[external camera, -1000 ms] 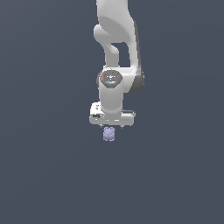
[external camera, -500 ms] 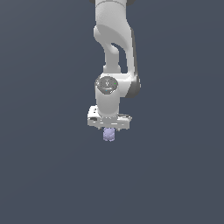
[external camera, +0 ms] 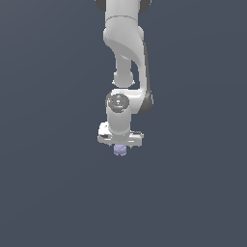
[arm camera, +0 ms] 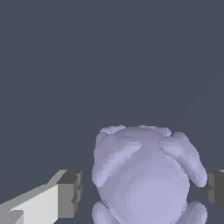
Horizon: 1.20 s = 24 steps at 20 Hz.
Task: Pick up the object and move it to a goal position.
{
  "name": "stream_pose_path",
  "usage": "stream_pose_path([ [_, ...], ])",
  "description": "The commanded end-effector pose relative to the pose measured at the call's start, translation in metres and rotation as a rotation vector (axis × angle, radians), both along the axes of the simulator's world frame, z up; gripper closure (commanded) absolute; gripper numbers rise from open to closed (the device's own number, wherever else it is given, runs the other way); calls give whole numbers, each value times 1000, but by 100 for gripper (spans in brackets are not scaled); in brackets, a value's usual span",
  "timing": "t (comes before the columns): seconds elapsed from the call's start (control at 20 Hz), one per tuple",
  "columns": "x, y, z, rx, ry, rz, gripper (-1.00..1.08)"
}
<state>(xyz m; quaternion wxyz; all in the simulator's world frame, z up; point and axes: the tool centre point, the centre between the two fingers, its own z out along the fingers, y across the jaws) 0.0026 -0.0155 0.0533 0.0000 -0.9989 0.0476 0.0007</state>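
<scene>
The object [external camera: 120, 151] is a small pale lavender lumpy blob, just under my white gripper [external camera: 120, 144] in the exterior view. In the wrist view the object [arm camera: 144, 179] looks large and sits between my two dark-tipped fingers. One fingertip [arm camera: 70, 192] stands a small gap away from it. The other fingertip [arm camera: 215, 190] is at the picture's edge, close to the blob's other side. The jaws are open around the object. Its lower part is cut off by the wrist view's edge.
A plain dark grey-blue surface [external camera: 48, 193] fills the scene. The white arm [external camera: 126, 58] rises straight above the gripper. No other objects show.
The gripper has come down over the object, so less of the blob shows below the hand. The object has stayed in place.
</scene>
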Motion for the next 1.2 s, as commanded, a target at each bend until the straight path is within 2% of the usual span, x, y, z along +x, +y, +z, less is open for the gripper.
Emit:
stream_pose_path([
  [0.0,0,0,-10,0,-1,0,-92],
  [0.2,1,0,-14,0,-1,-1,-92],
  [0.25,1,0,-14,0,-1,-1,108],
  [0.85,1,0,-12,0,-2,0,108],
  [1.15,1,0,5,0,-2,0,108],
])
